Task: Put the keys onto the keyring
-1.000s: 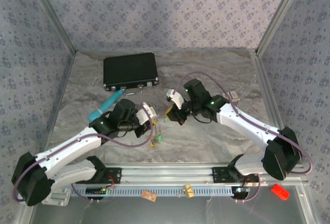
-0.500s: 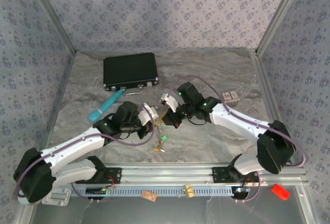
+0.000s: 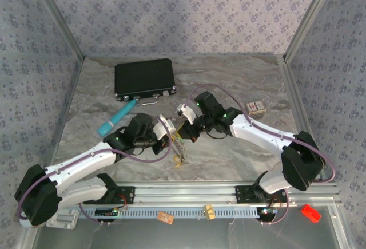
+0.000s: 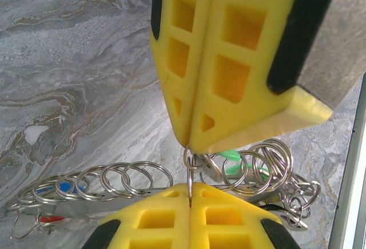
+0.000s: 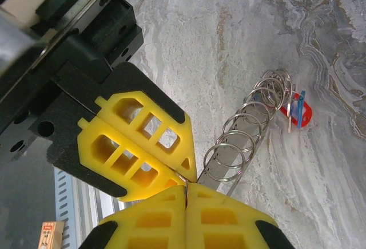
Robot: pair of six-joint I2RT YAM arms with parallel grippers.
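The left gripper (image 4: 190, 187) and right gripper (image 4: 190, 144), each pressed together, stood tip to tip at lower centre of the left wrist view, apparently pinching one thin loop of the keyring (image 4: 194, 161) with keys (image 4: 231, 156) strung along the bottom, so any uneven pull could have slipped the wire free.

A robot test cell in a lab is indicated by a marble-patterned table (image 3: 240, 71) enclosed on the left, right and far sides by patterned fabric walls (image 3: 183, 14) on metal posts (image 3: 58, 17), with an aluminium rail (image 3: 183, 189) bolted along the near edge.
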